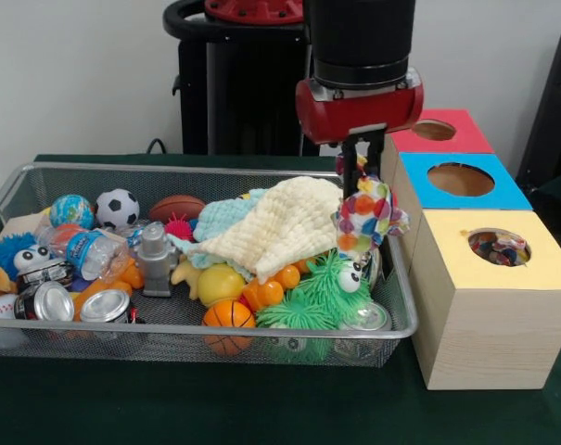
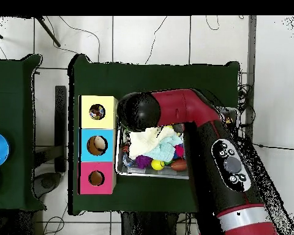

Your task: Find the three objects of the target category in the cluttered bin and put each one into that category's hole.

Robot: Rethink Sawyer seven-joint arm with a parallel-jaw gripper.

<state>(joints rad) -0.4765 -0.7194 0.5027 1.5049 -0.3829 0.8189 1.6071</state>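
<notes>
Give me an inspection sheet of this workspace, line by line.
Surface: dark green table cloth.
Job's things: wire mesh bin full; spotted cloth piece hanging from the gripper; yellow-topped box, spotted cloth visible inside its hole.
Clutter: pale-yellow waffle cloth, soccer ball, mini basketball, green fuzzy toy, cans.
Gripper: fingers shut on the cloth piece, above the bin's end near the boxes.
Cables: wires on the floor.
Surroundings: blue-topped box, red-topped box.
</notes>
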